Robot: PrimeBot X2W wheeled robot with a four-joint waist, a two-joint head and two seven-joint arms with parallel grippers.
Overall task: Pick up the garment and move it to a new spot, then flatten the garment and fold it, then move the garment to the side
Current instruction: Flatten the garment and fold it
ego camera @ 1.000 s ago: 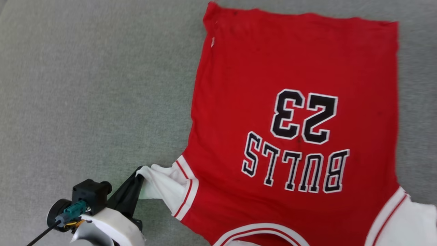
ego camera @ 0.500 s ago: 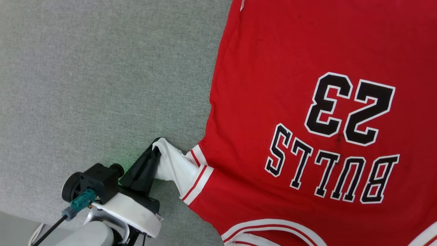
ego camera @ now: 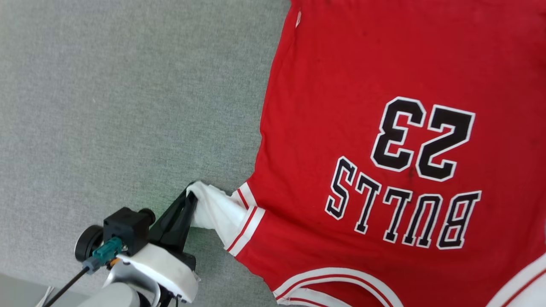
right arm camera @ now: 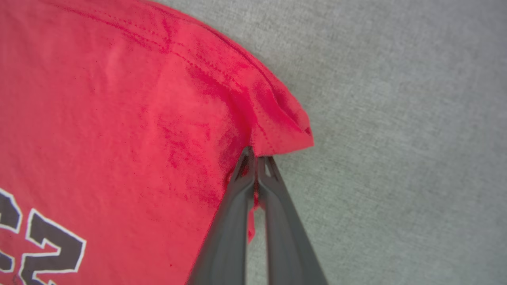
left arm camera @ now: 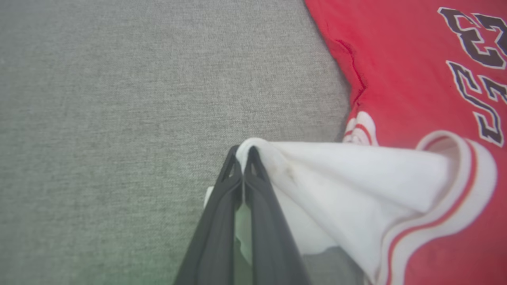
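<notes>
The garment (ego camera: 384, 76), a red jersey with black "BULLS 23" print facing up, lies spread on the grey fabric surface, collar toward me. Its white sleeve (ego camera: 215, 209) is bunched and lifted at the lower left. My left gripper (ego camera: 190, 197) is shut on the tip of that sleeve (left arm camera: 336, 178), as the left wrist view (left arm camera: 242, 152) shows closely. In the right wrist view my right gripper (right arm camera: 255, 155) is shut on the red hem corner of the garment (right arm camera: 281, 130), fabric pinched between the fingers.
Grey woven surface (ego camera: 106, 106) stretches to the left of the garment. A paler strip shows at the bottom-left corner (ego camera: 21, 292) of the head view. A black cable (ego camera: 64, 290) trails from my left wrist.
The head camera shifted, so the jersey sits more to the right and closer. My left gripper keeps its hold on the white sleeve.
</notes>
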